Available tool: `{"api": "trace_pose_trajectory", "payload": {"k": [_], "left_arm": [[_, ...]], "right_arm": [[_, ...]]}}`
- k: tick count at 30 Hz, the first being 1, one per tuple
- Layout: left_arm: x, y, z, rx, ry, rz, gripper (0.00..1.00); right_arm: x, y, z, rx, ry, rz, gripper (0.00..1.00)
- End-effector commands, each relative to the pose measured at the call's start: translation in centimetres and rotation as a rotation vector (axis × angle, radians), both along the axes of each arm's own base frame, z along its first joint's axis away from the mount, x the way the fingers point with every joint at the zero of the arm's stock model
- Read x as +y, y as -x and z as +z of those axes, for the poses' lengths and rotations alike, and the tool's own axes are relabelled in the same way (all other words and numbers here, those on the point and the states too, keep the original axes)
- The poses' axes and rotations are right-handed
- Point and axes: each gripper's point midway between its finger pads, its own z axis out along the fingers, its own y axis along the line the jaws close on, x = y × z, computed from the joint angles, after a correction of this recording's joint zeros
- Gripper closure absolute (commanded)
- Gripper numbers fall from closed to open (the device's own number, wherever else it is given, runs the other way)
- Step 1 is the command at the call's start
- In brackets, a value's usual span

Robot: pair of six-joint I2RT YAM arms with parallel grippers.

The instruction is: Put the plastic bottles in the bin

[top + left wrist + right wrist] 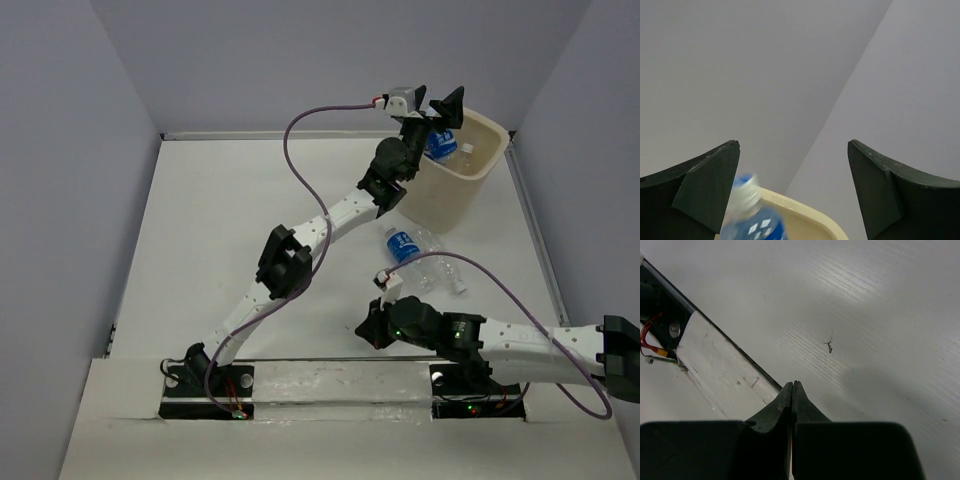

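While the left arm (300, 255) reaches out to the far right corner of the desk (230, 220), the left gripper (437, 112) hangs right over the bin (455, 195), which sits in that corner. Its jaws are spread wide apart and hold nothing. A blue-label bottle (440, 143) is just under them, inside the top of the bin. In the left wrist view this bottle looks blurry, close by one finger and above the cream rim, and I cannot tell if it touches the finger. A white cap (465, 150) shows beside it in the bin. It may be part of one more bottle, but it is too small to be sure. Two more bottles lie on their sides on the desk, just in front of the bin. The labelled bottle (402, 244) is about as near the bin as the clear bottle (440, 272), which lies just beside it, on its right. The right arm (520, 345) lies low along the near edge. The right gripper (370, 333) is near the middle of that edge, close to the desk top. Its jaws are pressed tight together with nothing in them.
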Motion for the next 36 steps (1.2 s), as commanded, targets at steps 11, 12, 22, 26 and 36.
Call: {"api": "trace_pose_trajectory", "payload": {"k": [11, 12, 22, 26, 36], "left_arm": [[5.3, 4.7, 9.4, -0.105, 0.020, 0.031, 0.01], [6.2, 5.2, 10.3, -0.105, 0.007, 0.043, 0.01], [20.3, 14.1, 3.9, 0.222, -0.034, 0.059, 0.01], [23.4, 17.8, -5.9, 0.410, -0.109, -0.001, 0.01], [23.2, 28.5, -19.6, 0.734, -0.358, -0.385, 0.01]], "right_arm": [[-1.8, -3.3, 3.9, -0.148, 0.008, -0.169, 1.00], [-2.0, -3.6, 4.4, -0.167, 0.012, -0.183, 1.00], [-6.6, -9.9, 8.2, -0.346, 0.212, -0.430, 0.88], [-8.9, -13.1, 8.0, -0.336, 0.355, -0.431, 0.76], [-10.9, -19.6, 6.3, -0.222, 0.571, -0.444, 0.28]]}}
